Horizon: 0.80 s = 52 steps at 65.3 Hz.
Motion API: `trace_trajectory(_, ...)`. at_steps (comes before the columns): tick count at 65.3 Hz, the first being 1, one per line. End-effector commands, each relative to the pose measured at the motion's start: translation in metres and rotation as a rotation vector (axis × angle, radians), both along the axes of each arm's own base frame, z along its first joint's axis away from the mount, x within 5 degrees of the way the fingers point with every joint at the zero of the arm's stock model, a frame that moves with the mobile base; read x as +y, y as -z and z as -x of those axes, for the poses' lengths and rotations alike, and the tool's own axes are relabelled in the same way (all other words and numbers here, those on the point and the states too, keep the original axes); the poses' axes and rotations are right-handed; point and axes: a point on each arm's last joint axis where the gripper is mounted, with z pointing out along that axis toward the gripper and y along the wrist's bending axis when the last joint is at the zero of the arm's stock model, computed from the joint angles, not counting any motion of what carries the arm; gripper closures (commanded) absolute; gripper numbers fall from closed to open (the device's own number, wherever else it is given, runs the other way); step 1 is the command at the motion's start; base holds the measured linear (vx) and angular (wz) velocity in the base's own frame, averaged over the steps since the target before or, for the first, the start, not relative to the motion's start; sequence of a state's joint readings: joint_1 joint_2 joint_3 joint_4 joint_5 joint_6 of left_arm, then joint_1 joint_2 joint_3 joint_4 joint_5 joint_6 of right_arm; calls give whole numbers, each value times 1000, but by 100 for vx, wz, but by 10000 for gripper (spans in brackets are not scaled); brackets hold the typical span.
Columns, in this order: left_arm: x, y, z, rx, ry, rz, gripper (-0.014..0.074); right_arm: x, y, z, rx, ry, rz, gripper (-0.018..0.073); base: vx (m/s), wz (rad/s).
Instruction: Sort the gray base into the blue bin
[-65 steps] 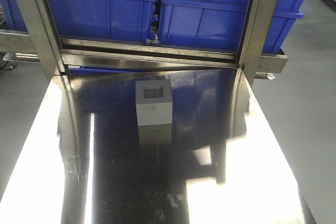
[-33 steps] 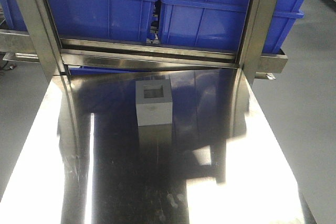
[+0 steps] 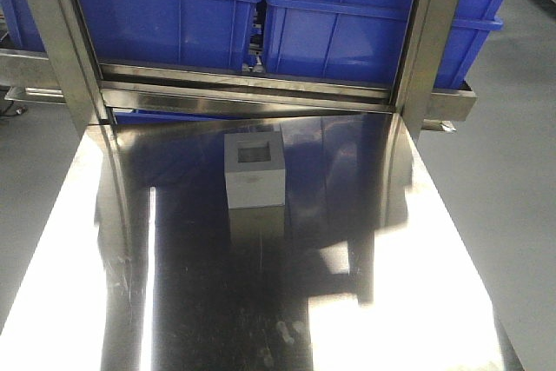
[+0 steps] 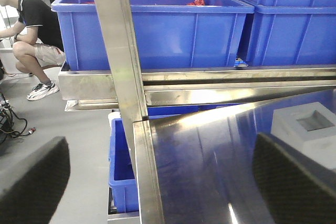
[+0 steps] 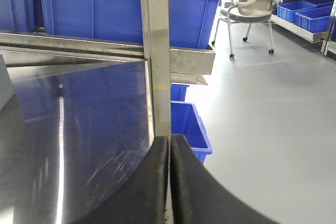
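Gray base [image 3: 254, 168] upright on steel table [image 3: 391, 301], recess up, before blue bin [image 3: 347, 28]

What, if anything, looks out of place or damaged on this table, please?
Nothing stands out. The gray base stands upright on the steel table, recess up, with no visible damage; the blue bins sit level on the rack behind.

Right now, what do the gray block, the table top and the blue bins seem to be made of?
The gray base: matte, even gray, no shine; perhaps plastic or coated material, I cannot tell which. The table: polished metal, likely stainless steel, with mirror-like reflections and fine scratches. The blue bin: moulded plastic, smooth slightly glossy walls with ribs and thick rim.
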<state>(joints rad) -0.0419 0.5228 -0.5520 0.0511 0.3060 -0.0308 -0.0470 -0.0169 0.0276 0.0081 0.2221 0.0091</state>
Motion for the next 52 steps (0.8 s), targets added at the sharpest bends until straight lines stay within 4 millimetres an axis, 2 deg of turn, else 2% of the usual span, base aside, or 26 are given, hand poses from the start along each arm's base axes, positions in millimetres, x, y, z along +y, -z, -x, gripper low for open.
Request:
trace_trajectory(1, -1, -19, -2, -118, 4, 38, -49, 0, -6, -1, -72, 0, 21, 564, 0, 0)
trace_trajectory(9, -2, -22, -8, -123, 13, 9, -2, 0, -6, -1, -72, 0, 21, 564, 0, 0)
trace_trajectory(16, -6, -33, -26, -99, 47, -38, 11, 0, -6, -1, -72, 0, 21, 564, 0, 0)
trace_trajectory(27, -25, -50, -76, -28, 127, -40, 10, 0, -6, -1, -72, 0, 21, 564, 0, 0)
trace_trajectory(38, -59, -49, -135, 59, 230, -49, 10, 0, -6, -1, -72, 0, 21, 564, 0, 0)
trace_trajectory(52, -112, -32, -201, 242, 327, -10, 10, 0, -6, -1, -72, 0, 21, 564, 0, 0)
